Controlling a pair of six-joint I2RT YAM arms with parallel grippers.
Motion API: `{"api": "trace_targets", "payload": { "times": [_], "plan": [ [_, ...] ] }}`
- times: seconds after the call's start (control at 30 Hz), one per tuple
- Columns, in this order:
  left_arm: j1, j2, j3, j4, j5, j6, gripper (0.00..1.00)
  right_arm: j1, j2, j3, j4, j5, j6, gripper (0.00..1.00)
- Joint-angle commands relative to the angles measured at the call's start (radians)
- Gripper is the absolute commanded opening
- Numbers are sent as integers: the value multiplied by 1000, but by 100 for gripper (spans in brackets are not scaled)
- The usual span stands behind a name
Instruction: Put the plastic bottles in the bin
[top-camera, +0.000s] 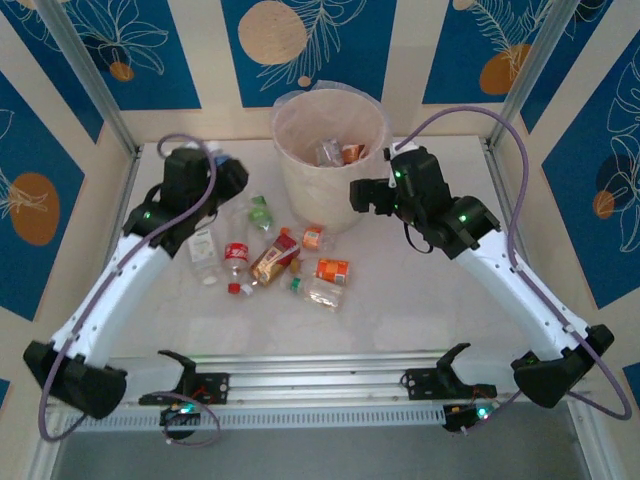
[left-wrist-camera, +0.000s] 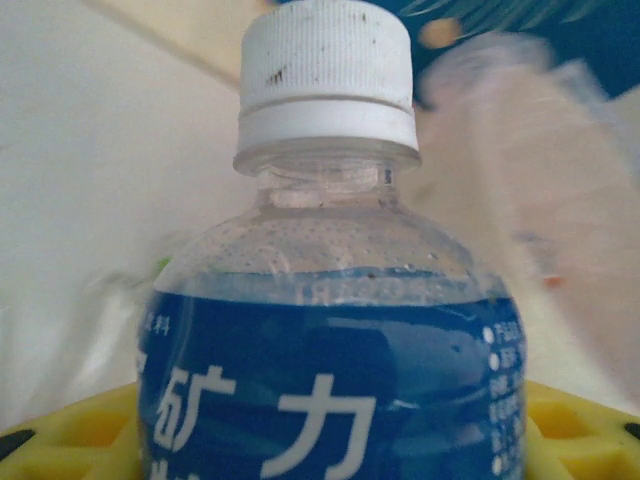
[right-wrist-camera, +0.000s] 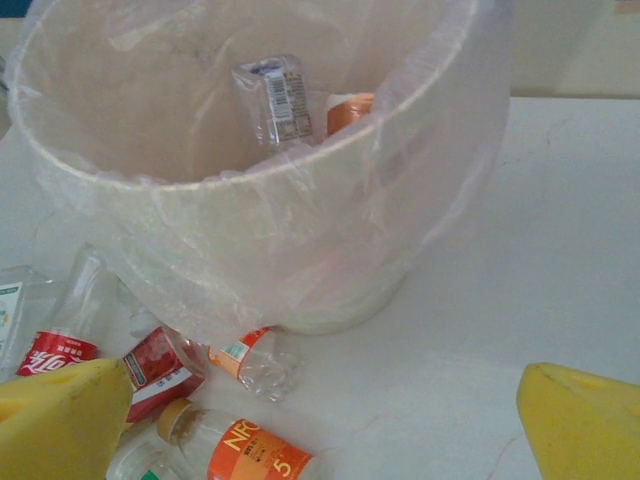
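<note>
My left gripper (top-camera: 224, 170) is shut on a clear plastic bottle (left-wrist-camera: 335, 380) with a blue label and a white cap, held between its yellow fingers (left-wrist-camera: 70, 430) left of the bin (top-camera: 310, 190). The cream bin, lined with thin clear plastic, holds a clear bottle (right-wrist-camera: 270, 100) and an orange one (right-wrist-camera: 350, 110). My right gripper (top-camera: 368, 196) hangs open just right of the bin, nothing between its yellow fingertips (right-wrist-camera: 60, 420). Several bottles lie on the table before the bin: a red cola one (top-camera: 236, 258), a bronze one (top-camera: 273, 260), orange ones (top-camera: 332, 270), a green one (top-camera: 260, 212).
The white table (top-camera: 420, 300) has metal frame posts at its back corners (top-camera: 95, 90). A rail with two arm mounts (top-camera: 320, 385) runs along the near edge. Bare tabletop lies right of the bottle pile (right-wrist-camera: 560, 280).
</note>
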Motion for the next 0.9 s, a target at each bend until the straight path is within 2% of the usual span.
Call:
{"api": "trace_targets", "payload": {
  "times": [0.0, 0.2, 0.33, 0.5, 0.63, 0.87],
  "plan": [
    [-37, 111, 192, 57, 87, 141, 54, 10, -28, -33, -34, 61, 56, 99],
    [-46, 367, 570, 12, 209, 344, 53, 12, -60, -82, -39, 50, 104, 99],
    [-46, 561, 863, -83, 346, 440, 53, 15, -66, -90, -57, 61, 127, 99],
    [-46, 755, 1112, -99, 511, 555, 53, 19, -73, -105, -86, 75, 165, 99],
    [-46, 856, 1203, -93, 521, 643, 53, 23, -81, -112, -112, 74, 192, 99],
    [-46, 932, 1204, -61, 492, 761, 54, 26, -95, -129, -146, 71, 226, 99]
  ]
}}
